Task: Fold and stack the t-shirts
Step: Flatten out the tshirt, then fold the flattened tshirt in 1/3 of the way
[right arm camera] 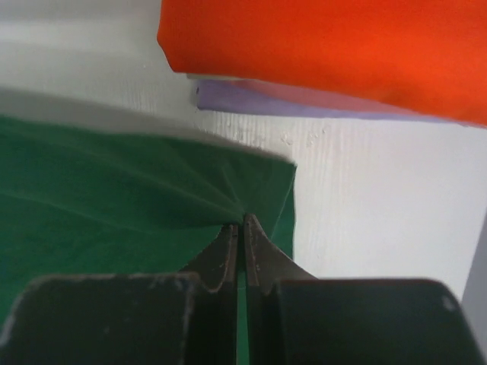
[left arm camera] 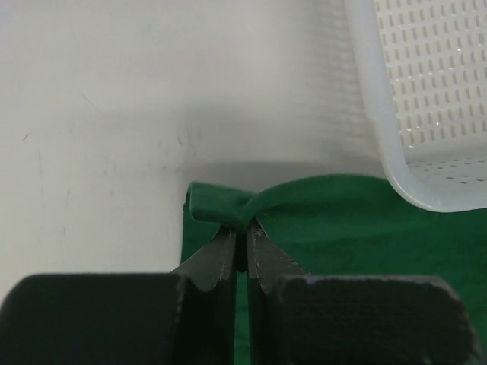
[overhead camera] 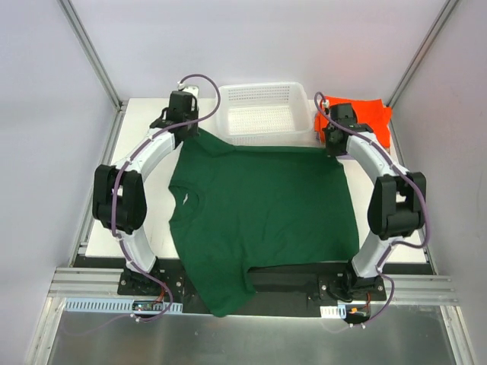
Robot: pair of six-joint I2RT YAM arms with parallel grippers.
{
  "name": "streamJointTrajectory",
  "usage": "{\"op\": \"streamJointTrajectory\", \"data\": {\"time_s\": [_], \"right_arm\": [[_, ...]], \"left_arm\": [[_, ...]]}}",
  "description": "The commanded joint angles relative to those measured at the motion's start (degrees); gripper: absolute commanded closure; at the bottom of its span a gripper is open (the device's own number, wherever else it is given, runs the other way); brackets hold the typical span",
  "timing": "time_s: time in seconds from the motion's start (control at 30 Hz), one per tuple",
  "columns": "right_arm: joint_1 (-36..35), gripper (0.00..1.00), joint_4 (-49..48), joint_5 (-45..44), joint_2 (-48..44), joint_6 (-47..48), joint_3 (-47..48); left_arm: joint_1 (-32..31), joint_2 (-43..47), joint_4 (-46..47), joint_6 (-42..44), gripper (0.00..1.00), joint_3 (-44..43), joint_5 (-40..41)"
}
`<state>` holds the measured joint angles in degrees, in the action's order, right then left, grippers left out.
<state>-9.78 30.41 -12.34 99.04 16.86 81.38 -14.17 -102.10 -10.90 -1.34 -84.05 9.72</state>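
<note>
A dark green t-shirt (overhead camera: 259, 205) lies spread over the table, one part hanging over the near edge. My left gripper (overhead camera: 190, 128) is shut on its far left corner, where the cloth (left arm camera: 228, 209) bunches at the tips (left arm camera: 243, 228). My right gripper (overhead camera: 332, 146) is shut on its far right corner, the green cloth (right arm camera: 152, 198) puckering at the tips (right arm camera: 242, 222). A folded bright orange t-shirt (overhead camera: 369, 118) lies at the far right on a lilac one (right arm camera: 259, 99), beyond the right gripper.
A white plastic mesh basket (overhead camera: 262, 114) stands at the far middle, between the two grippers; its rim (left arm camera: 380, 122) is just right of the left gripper. Grey walls and metal frame posts enclose the table (overhead camera: 144, 152).
</note>
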Motion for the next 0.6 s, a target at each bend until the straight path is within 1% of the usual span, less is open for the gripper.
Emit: {"op": "streamJointTrajectory", "data": {"time_s": [0.0,0.17,0.3,0.43,0.57], "right_arm": [[0.2,1.0,-5.7,-0.2,3.4,2.5,3.3],[0.1,0.99,-7.2,0.2,3.4,4.7,1.3],[0.2,0.99,-7.4,1.4,2.3,7.0,-0.3],[0.2,0.99,-6.9,0.6,1.9,9.6,-0.4],[0.2,0.99,-6.2,-0.6,1.7,12.3,0.1]], "left_arm": [[0.9,1.3,8.2,-6.4,1.0,0.4,-4.1],[0.9,3.0,8.9,-9.5,1.0,5.0,-6.7],[0.9,7.2,8.5,-14.3,1.0,11.8,-8.7],[0.6,15.3,7.8,-22.6,1.0,20.9,-12.8],[-0.6,24.8,6.8,-29.7,1.0,29.3,-11.6]]}}
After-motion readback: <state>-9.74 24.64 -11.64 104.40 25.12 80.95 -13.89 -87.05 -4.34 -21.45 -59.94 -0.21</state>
